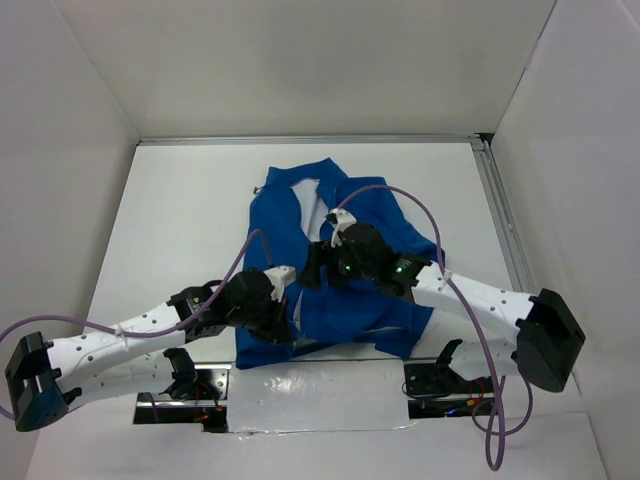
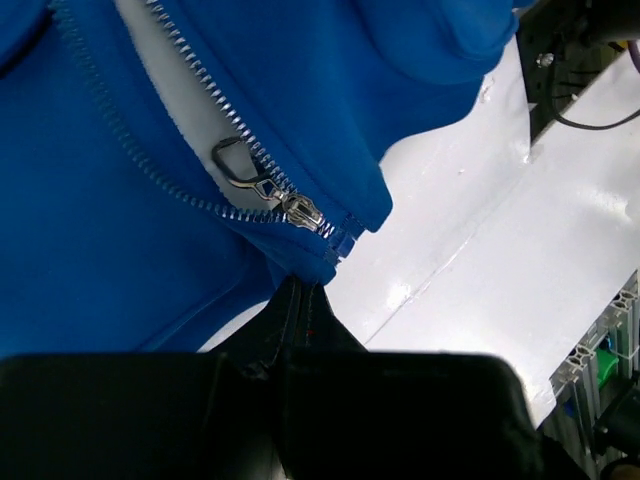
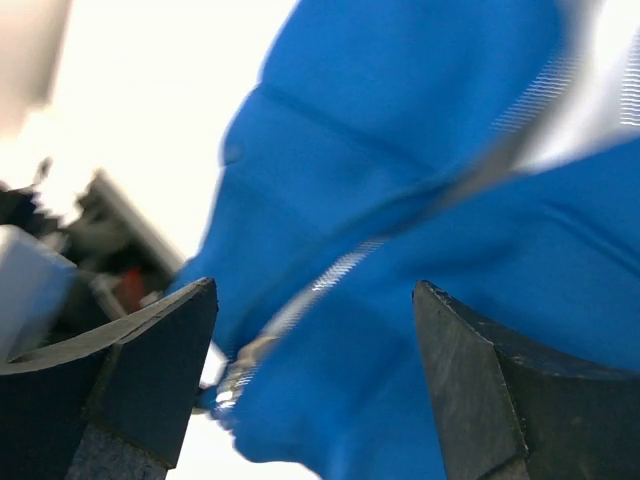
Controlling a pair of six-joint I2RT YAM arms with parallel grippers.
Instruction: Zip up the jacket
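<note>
The blue jacket (image 1: 345,225) lies on the white table, its front partly open and showing white lining. My left gripper (image 1: 284,303) is shut on the jacket's bottom hem (image 2: 318,262), just below the zipper's lower end. In the left wrist view the silvery slider (image 2: 301,211) sits at the bottom of the zipper, with its wire pull tab (image 2: 234,162) lying on the lining. My right gripper (image 1: 314,266) hovers open over the lower front. In the right wrist view its fingers (image 3: 150,370) stand wide apart, with the blurred zipper (image 3: 340,270) between them and untouched.
Two black mounts (image 1: 436,376) stand at the near table edge by the arm bases. A metal rail (image 1: 500,215) runs along the table's right side. White walls close in the table at left, back and right. Purple cables (image 1: 425,215) loop over the arms.
</note>
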